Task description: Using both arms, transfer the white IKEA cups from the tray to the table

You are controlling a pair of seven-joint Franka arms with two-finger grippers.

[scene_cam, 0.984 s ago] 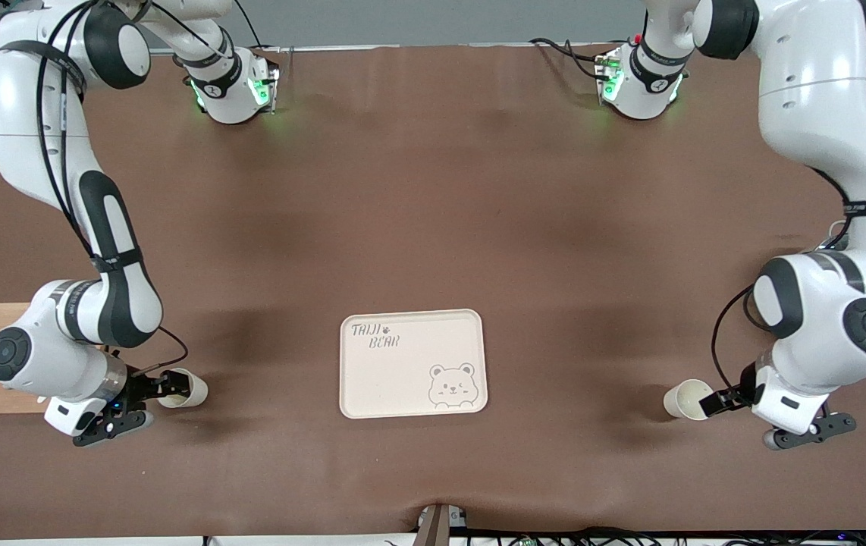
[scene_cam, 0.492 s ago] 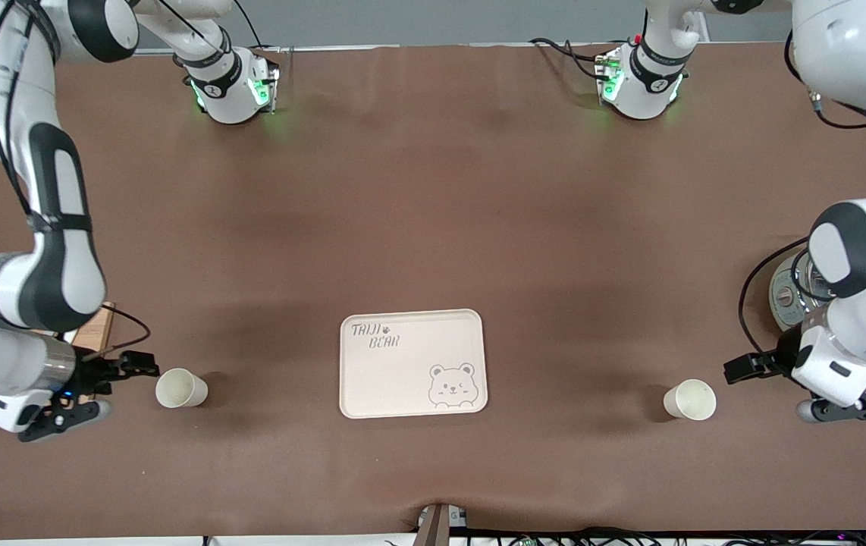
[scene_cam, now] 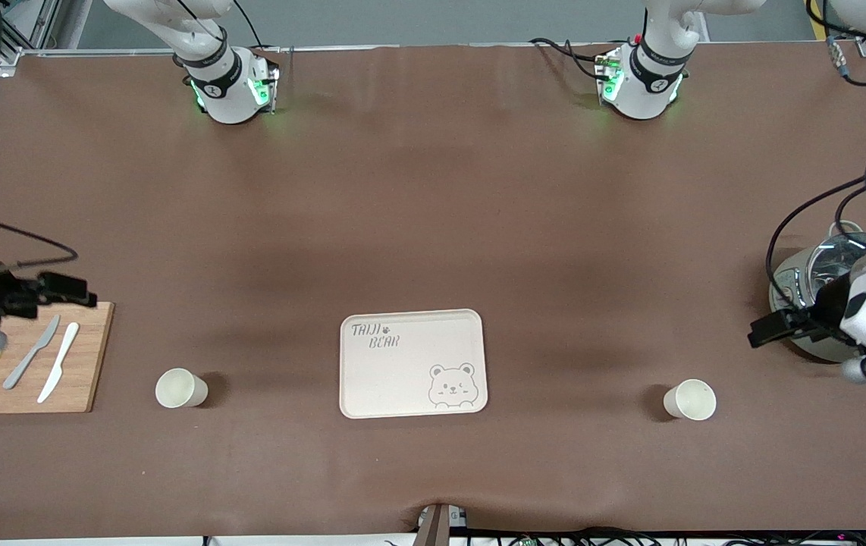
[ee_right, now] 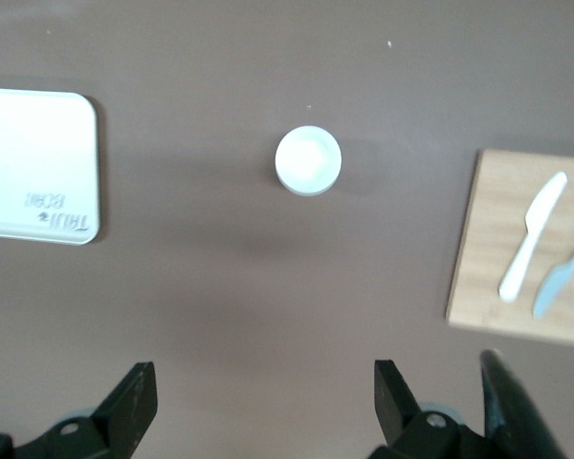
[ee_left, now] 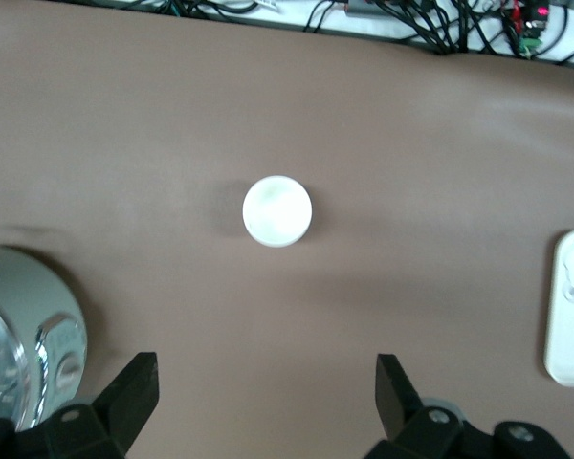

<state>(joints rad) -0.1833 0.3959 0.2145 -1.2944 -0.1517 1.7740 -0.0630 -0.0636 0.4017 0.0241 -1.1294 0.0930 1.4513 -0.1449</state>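
Both cups upright on the table, level with the tray [scene_cam: 412, 362]: one cup [scene_cam: 181, 388] toward the right arm's end, other cup [scene_cam: 690, 400] toward the left arm's. Right gripper [scene_cam: 61, 288] empty, fingers wide, over the cutting board [scene_cam: 88, 356]. Left gripper [scene_cam: 770, 330] wide, empty, by the pot [scene_cam: 808, 277].

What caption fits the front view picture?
Two white cups stand on the table beside the bear tray, both grippers open.

Tray [scene_cam: 412, 362] between two cups [scene_cam: 181, 388] [scene_cam: 690, 400], apart.
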